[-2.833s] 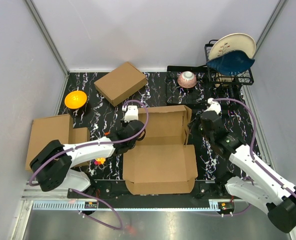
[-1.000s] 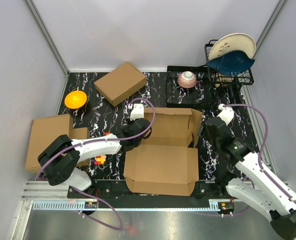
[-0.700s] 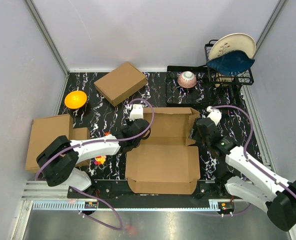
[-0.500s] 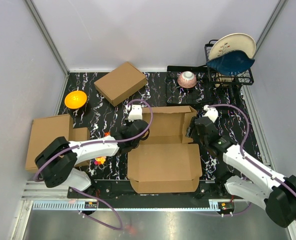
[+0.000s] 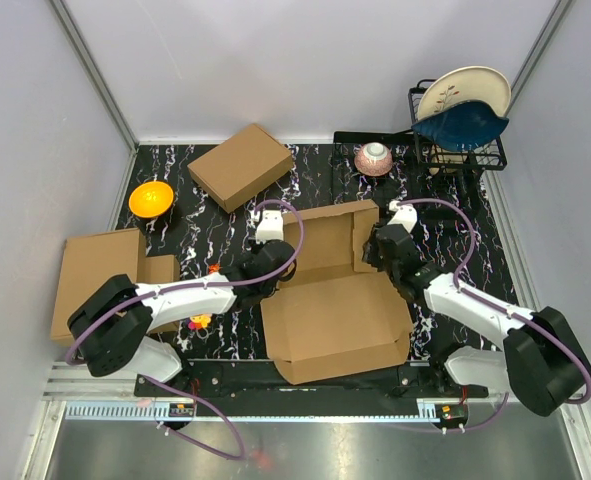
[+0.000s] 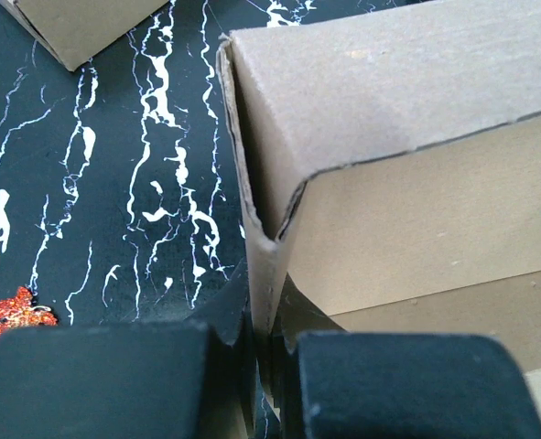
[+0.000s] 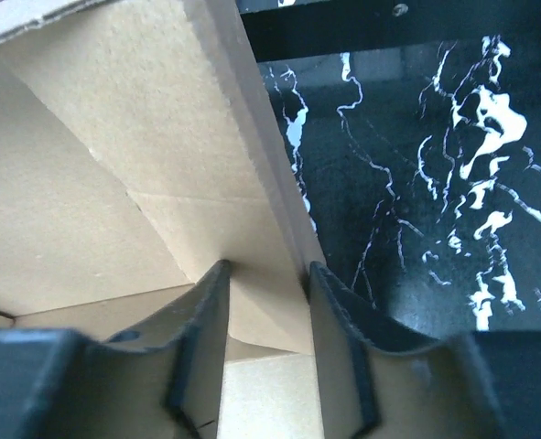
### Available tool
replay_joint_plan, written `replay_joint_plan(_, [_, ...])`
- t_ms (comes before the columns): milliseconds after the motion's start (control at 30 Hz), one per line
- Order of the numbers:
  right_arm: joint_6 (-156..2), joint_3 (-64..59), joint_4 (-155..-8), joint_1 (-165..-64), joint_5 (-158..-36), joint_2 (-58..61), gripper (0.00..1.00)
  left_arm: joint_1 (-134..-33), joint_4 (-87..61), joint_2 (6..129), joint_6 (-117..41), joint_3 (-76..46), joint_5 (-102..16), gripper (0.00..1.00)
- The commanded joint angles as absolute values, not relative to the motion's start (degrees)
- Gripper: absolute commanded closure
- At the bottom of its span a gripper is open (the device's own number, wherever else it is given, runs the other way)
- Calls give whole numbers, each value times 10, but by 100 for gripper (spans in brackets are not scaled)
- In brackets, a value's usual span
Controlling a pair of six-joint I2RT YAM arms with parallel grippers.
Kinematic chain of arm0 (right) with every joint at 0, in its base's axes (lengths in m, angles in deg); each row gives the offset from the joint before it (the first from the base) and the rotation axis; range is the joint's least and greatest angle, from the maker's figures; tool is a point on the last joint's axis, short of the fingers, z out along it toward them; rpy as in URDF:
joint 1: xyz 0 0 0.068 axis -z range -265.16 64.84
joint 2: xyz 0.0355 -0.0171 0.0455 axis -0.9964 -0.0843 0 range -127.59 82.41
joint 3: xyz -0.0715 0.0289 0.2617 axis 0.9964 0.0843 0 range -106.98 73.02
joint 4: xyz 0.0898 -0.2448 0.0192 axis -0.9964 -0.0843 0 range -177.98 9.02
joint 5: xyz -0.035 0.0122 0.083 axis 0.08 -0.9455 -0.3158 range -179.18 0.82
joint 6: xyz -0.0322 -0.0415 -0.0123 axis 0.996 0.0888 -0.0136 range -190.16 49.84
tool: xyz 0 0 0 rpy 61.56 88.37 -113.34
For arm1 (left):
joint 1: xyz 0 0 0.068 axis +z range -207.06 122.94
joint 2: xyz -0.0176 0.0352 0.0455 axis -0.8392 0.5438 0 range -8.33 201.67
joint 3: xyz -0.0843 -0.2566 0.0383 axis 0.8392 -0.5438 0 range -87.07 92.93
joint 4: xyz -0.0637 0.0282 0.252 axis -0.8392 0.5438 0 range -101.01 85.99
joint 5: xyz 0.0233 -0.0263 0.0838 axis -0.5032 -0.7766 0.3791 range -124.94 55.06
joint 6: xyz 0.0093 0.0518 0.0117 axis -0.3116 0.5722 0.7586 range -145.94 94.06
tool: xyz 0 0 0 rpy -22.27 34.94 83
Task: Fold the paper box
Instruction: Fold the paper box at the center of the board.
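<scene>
The paper box (image 5: 335,315), a big brown die-cut mailer, lies open in the middle of the black marbled table, its back wall and side flaps raised. My left gripper (image 5: 273,258) is shut on the box's left wall; in the left wrist view the wall's edge (image 6: 263,265) is pinched between the jaws (image 6: 265,315). My right gripper (image 5: 377,248) is at the raised right side flap (image 5: 363,235). In the right wrist view the gripper (image 7: 265,274) is open, with the slanted flap (image 7: 252,229) between its fingers and touching both tips.
A smaller brown box (image 5: 240,165) and an orange bowl (image 5: 151,198) sit at the back left. A flat cardboard slab (image 5: 97,275) lies at the left edge. A patterned bowl (image 5: 373,158) and a dish rack (image 5: 460,145) with plates stand at the back right.
My right gripper moved left from beside the box onto its right flap and pushed it up and inward. The box shifted and turned slightly. My left gripper kept its hold on the left wall.
</scene>
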State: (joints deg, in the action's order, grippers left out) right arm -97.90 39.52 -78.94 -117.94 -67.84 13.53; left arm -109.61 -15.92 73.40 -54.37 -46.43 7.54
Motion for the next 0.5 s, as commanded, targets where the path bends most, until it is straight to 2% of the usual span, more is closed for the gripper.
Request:
replay_joint_plan(0, [-952,393,-735,-1170,-647,117,72,-1101,-167,726,-520,-476,57,100])
replay_joint_plan(67, [-940,387,-735,-1171,-638,116,81,-1101,-165,723,-517,-476,60,100])
replay_joint_plan(100, [-939,386,-736,-1171,-633,115,80,-1101,-164,719,-517,-475,60,100])
replay_joint_plan(200, [-940,383,-739,-1171,-616,115,54,-1101,-160,709,-513,-474,59,100])
replay_joint_plan(233, [-944,384,-737,-1170,-614,117,42,-1101,-160,709,-513,-474,58,100])
replay_joint_plan(333, [-946,385,-732,-1171,-611,121,34,-1101,-154,705,-511,-471,55,100])
replay_joint_plan(467, [-934,389,-703,-1170,-603,127,31,-1100,-147,702,-510,-465,41,100])
